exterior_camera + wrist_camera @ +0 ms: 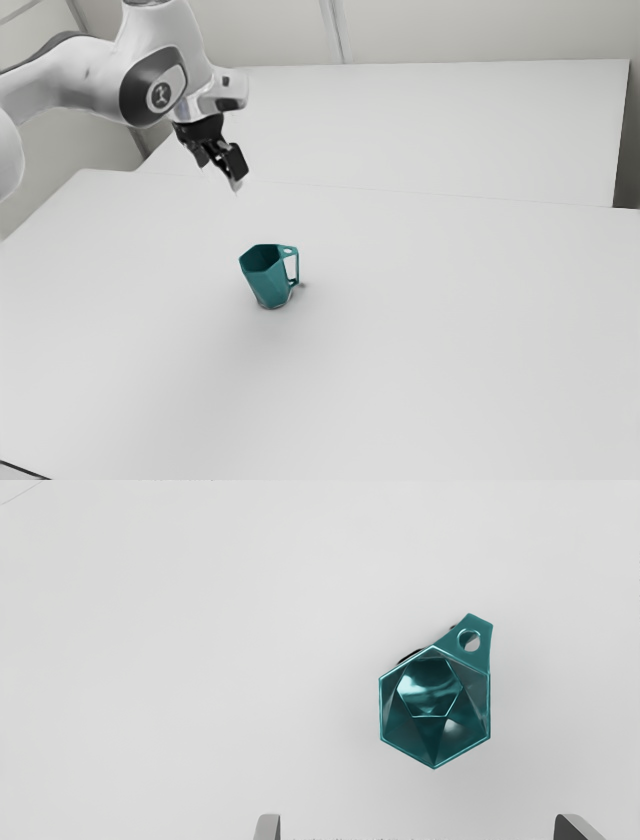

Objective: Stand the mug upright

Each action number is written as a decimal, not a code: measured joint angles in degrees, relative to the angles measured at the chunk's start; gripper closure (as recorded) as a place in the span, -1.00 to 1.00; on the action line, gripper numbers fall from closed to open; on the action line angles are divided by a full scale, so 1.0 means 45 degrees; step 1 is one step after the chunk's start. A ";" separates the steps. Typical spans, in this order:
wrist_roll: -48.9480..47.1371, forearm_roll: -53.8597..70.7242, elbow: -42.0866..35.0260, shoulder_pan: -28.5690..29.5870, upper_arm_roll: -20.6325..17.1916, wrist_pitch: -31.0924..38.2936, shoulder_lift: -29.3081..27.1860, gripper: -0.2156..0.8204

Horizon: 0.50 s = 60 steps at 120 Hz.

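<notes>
In the exterior view my gripper point(236, 183) hangs above the table, higher than the teal mug point(268, 277) and toward the exterior view's left of it. The mug stands upright on its base, its six-sided mouth facing up and its handle toward the exterior view's right. The wrist view looks down into the mug point(434, 707), with its inner floor and pierced handle visible. There my gripper point(417, 826) has its two fingers wide apart, nothing held between them and the mug beyond their tips.
The white table point(420, 370) carries the mug. Behind it is another white surface point(430, 130) reaching to the pale wall. A dark line crosses the exterior view's lower left corner.
</notes>
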 joint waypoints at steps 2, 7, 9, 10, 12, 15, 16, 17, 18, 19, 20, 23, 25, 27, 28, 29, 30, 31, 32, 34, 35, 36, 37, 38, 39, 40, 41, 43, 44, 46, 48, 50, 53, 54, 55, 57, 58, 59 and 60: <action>-0.0044 0.0009 0.0141 -0.0009 0.0017 -0.0114 -0.0007 -0.58; -0.0148 0.0023 0.0510 -0.0014 0.0048 -0.0399 0.0016 -0.58; -0.0188 0.0020 0.0621 -0.0005 0.0051 -0.0506 0.0033 -0.58; -0.0207 0.0016 0.0662 0.0001 0.0051 -0.0557 0.0037 -0.58; -0.0246 0.0008 0.0730 0.0009 0.0054 -0.0653 0.0043 -0.58; -0.0302 -0.0004 0.0803 0.0025 0.0055 -0.0784 0.0054 -0.58; -0.0320 -0.0008 0.0821 0.0031 0.0055 -0.0824 0.0058 -0.58; -0.0338 -0.0012 0.0836 0.0037 0.0054 -0.0862 0.0061 -0.58; -0.0356 -0.0015 0.0849 0.0043 0.0054 -0.0899 0.0063 -0.58; -0.0373 -0.0019 0.0860 0.0049 0.0054 -0.0934 0.0066 -0.58; -0.0390 -0.0022 0.0870 0.0055 0.0053 -0.0968 0.0068 -0.58; -0.0441 -0.0030 0.0891 0.0071 0.0053 -0.1063 0.0072 -0.58; -0.0473 -0.0034 0.0901 0.0082 0.0052 -0.1119 0.0074 -0.58; -0.0505 -0.0038 0.0908 0.0093 0.0052 -0.1171 0.0076 -0.58; -0.0520 -0.0040 0.0910 0.0098 0.0052 -0.1196 0.0076 -0.58; -0.0536 -0.0042 0.0913 0.0103 0.0052 -0.1220 0.0077 -0.58; -0.0551 -0.0043 0.0915 0.0108 0.0052 -0.1242 0.0077 -0.58; -0.0566 -0.0045 0.0916 0.0114 0.0052 -0.1264 0.0078 -0.58; -0.0580 -0.0046 0.0918 0.0119 0.0052 -0.1285 0.0078 -0.58; -0.0609 -0.0049 0.0920 0.0129 0.0052 -0.1324 0.0079 -0.58; -0.0623 -0.0050 0.0921 0.0134 0.0052 -0.1342 0.0079 -0.58; -0.0637 -0.0051 0.0922 0.0139 0.0052 -0.1360 0.0079 -0.58; -0.0650 -0.0052 0.0923 0.0144 0.0052 -0.1377 0.0079 -0.58; -0.0664 -0.0053 0.0923 0.0149 0.0052 -0.1393 0.0079 -0.58; -0.0677 -0.0054 0.0924 0.0154 0.0052 -0.1409 0.0079 -0.58; -0.0690 -0.0054 0.0924 0.0160 0.0052 -0.1424 0.0079 -0.58; -0.0703 -0.0055 0.0925 0.0165 0.0052 -0.1439 0.0079 -0.58; -0.0729 -0.0057 0.0925 0.0175 0.0052 -0.1466 0.0080 -0.58; -0.0741 -0.0057 0.0925 0.0179 0.0052 -0.1479 0.0080 -0.58; -0.0765 -0.0058 0.0926 0.0189 0.0052 -0.1503 0.0080 -0.58; -0.0789 -0.0059 0.0926 0.0199 0.0052 -0.1525 0.0080 -0.58; -0.0812 -0.0060 0.0926 0.0209 0.0052 -0.1545 0.0080 -0.58; -0.0845 -0.0061 0.0926 0.0223 0.0052 -0.1573 0.0080 -0.58; -0.0856 -0.0061 0.0927 0.0228 0.0052 -0.1581 0.0080 -0.58; -0.0867 -0.0062 0.0927 0.0233 0.0052 -0.1589 0.0080 -0.58; -0.0888 -0.0062 0.0927 0.0243 0.0052 -0.1605 0.0080 -0.58; -0.0898 -0.0062 0.0927 0.0247 0.0052 -0.1612 0.0080 -0.58; -0.0908 -0.0063 0.0927 0.0252 0.0052 -0.1619 0.0080 -0.58; -0.0918 -0.0063 0.0927 0.0257 0.0052 -0.1626 0.0080 -0.58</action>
